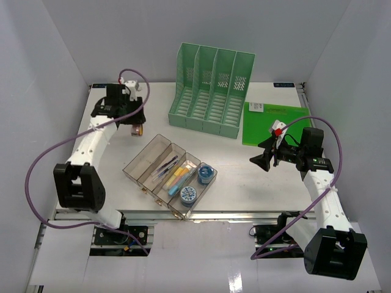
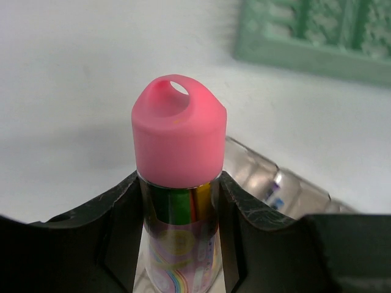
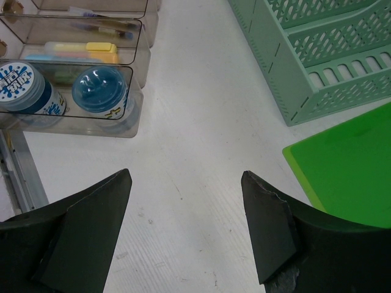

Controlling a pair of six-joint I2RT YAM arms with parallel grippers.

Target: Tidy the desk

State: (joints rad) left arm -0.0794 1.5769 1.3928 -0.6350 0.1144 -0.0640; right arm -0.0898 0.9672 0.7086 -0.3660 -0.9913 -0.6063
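Left jaws pinch a pink-capped tube [image 2: 179, 140] over the surface [image 1: 244, 177] at 10 o'clock; right jaws, spread, hover over it at 3 o'clock.

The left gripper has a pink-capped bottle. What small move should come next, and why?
Probably draw the left gripper back toward the arm bases, over the clear compartmented plastic tray: it is shut on the small pink-capped rainbow-printed bottle just beyond that tray's empty end compartment, above the white desk.
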